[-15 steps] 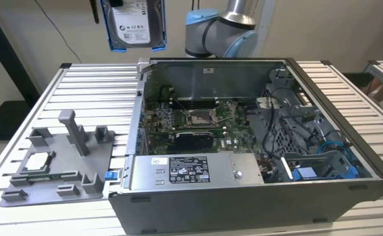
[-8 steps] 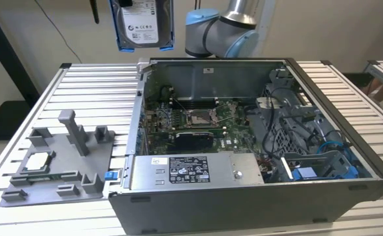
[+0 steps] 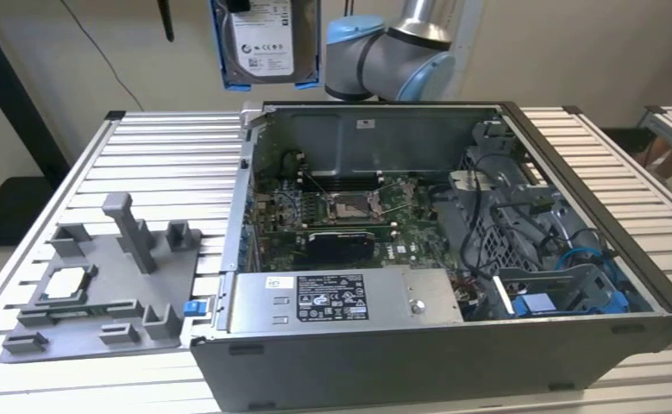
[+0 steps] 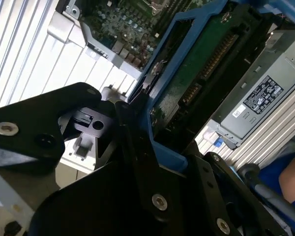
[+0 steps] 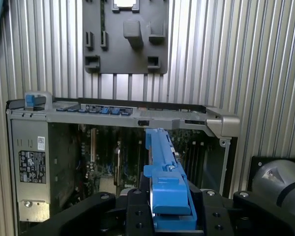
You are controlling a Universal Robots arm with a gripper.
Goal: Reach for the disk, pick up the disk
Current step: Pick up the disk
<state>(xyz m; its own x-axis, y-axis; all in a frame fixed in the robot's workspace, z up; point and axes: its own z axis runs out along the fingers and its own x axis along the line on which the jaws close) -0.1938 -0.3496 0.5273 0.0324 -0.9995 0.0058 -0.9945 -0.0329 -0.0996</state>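
Hanging high in the air: the disk (image 3: 269, 43), label turned toward the exterior view, above the port side of the open computer case (image 3: 589, 345). Squeezing it: the gripper (image 5: 173, 216), black fingers (image 5: 139, 211) clamped on either side of the blue frame in the first wrist view. Judging the lift well along; doing it well meaning a firm, square hold, with the disk upright and well clear of the case's rim. Counting: one disk, one gripper, one case, one grey power-supply box (image 3: 336, 297), one grey fixture (image 3: 105, 302) near the tabletop's corner, one small silver chip (image 3: 65, 280) lying on it.
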